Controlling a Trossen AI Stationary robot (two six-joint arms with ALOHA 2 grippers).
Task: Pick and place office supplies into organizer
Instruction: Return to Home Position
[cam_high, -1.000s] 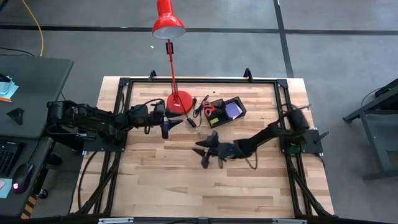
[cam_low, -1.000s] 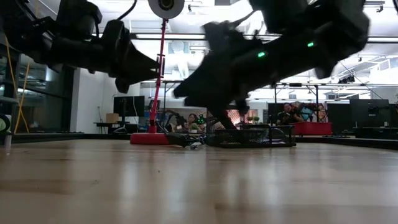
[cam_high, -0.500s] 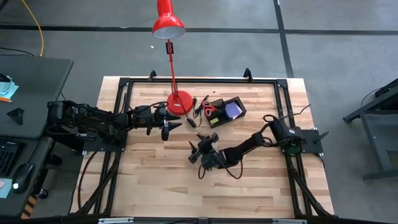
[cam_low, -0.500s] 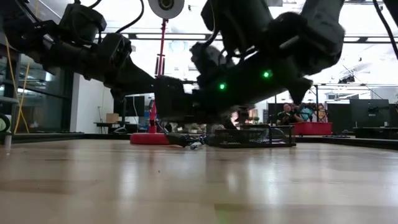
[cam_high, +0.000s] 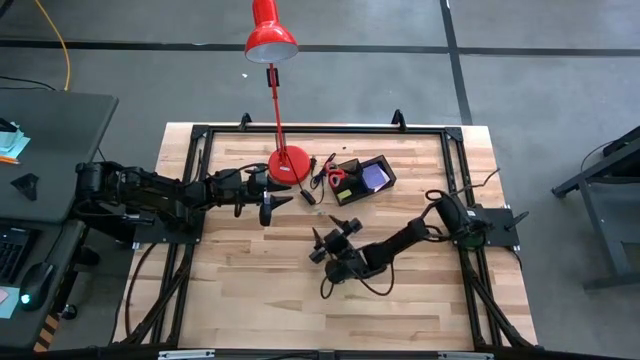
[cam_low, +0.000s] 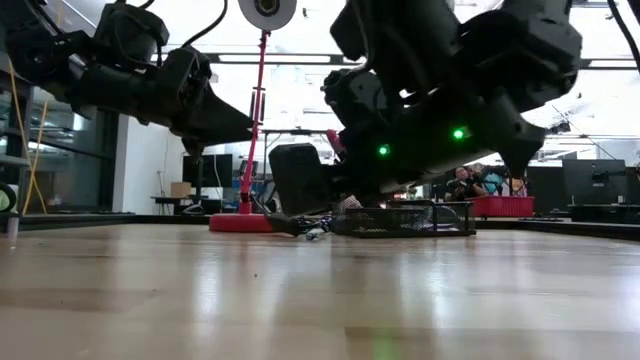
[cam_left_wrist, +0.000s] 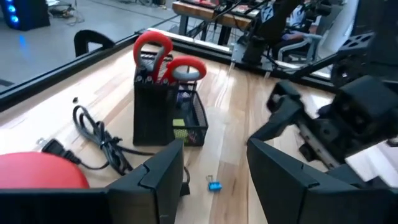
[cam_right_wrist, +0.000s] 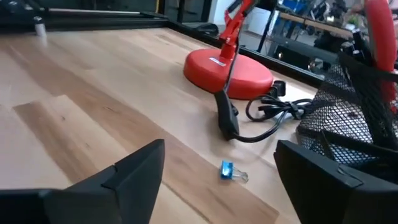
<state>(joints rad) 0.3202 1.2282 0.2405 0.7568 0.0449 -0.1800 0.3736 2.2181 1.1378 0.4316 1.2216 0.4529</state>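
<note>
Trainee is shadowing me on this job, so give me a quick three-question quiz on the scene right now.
1. True or false: the scissors stand in the organizer.
2. The loose clip near the lamp base is: A pink, B blue, C yellow.
3. Fill in: the left gripper and right gripper both have their fingers ____.
Key: 1 true; 2 B; 3 open.

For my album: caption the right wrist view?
Open right hand over the wooden table, facing a blue binder clip and red lamp base.
</note>
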